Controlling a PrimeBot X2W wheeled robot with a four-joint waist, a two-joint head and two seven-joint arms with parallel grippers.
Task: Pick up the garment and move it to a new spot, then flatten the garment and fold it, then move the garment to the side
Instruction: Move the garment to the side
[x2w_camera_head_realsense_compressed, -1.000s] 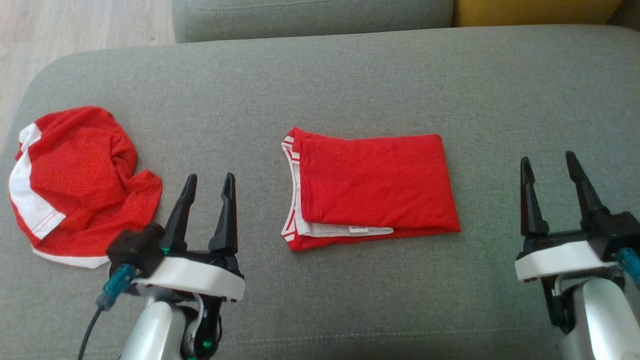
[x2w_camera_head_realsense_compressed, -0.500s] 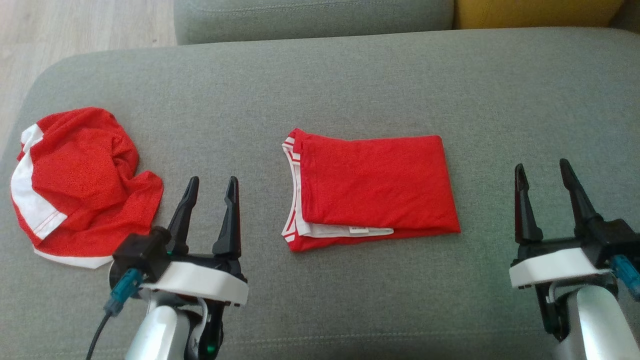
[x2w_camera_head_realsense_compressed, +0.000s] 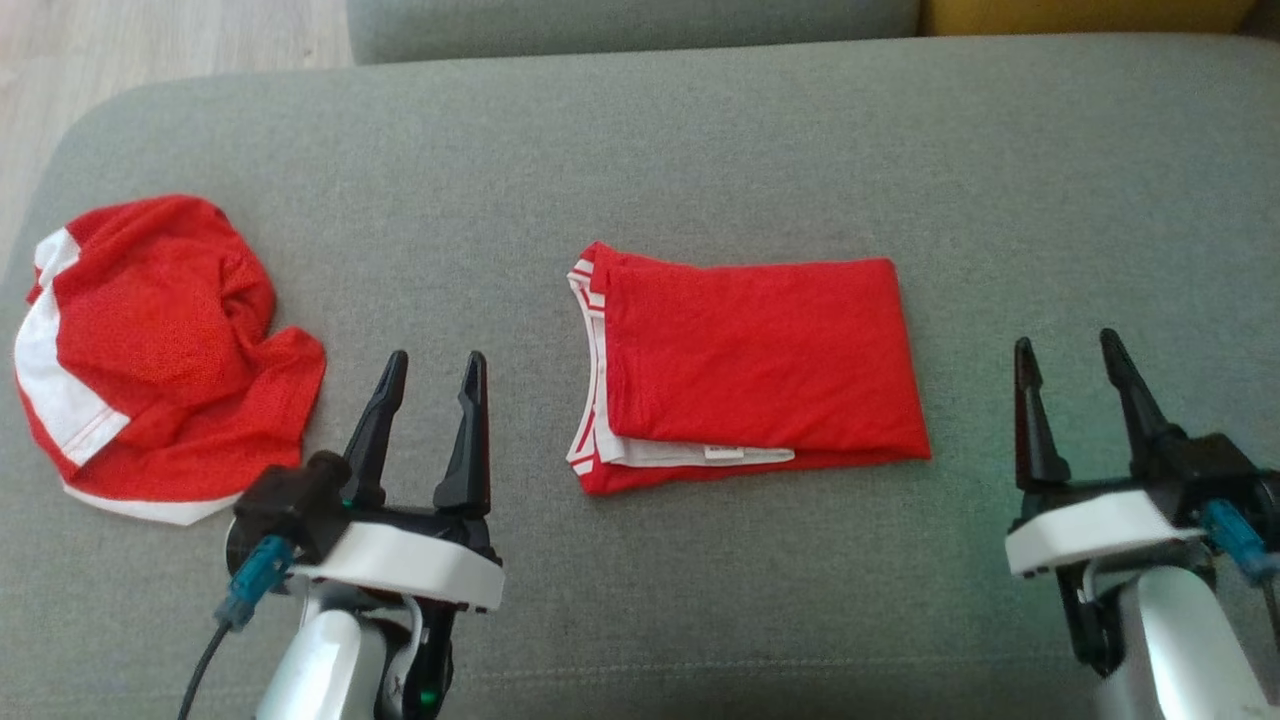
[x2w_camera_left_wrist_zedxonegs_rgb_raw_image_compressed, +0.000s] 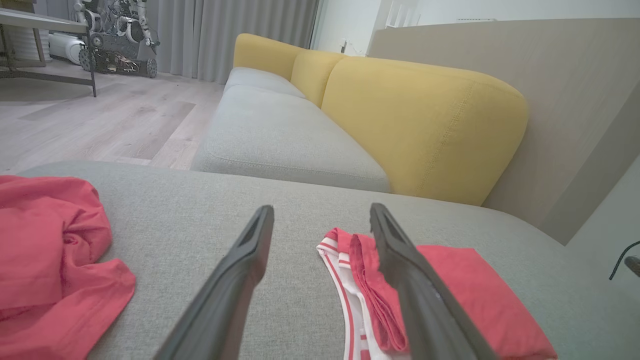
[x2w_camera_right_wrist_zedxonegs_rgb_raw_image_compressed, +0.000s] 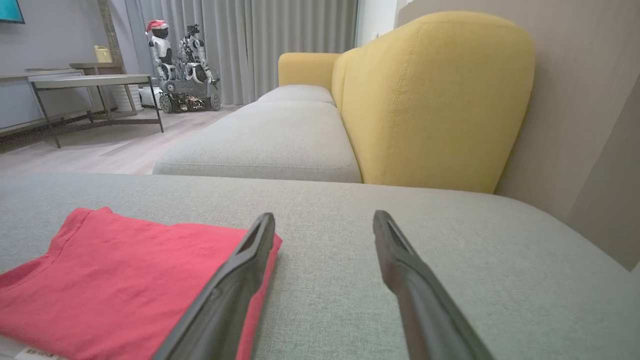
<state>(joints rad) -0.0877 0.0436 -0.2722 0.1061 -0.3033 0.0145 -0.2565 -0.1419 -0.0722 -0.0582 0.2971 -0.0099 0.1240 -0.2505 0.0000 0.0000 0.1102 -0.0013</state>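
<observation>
folded red fabric garment with white trim (x2w_camera_head_realsense_compressed: 760, 360) lies flat at the centre of the grey upholstered sofa cushion (x2w_camera_head_realsense_compressed: 700, 150). left gripper (x2w_camera_head_realsense_compressed: 437, 357), at its 8 o'clock, and right gripper (x2w_camera_head_realsense_compressed: 1065, 340), at its 3 o'clock, both stand released, grasping nothing, clear of it. crumpled red-and-white mesh garment (x2w_camera_head_realsense_compressed: 160, 350) lies at 9 o'clock.
</observation>
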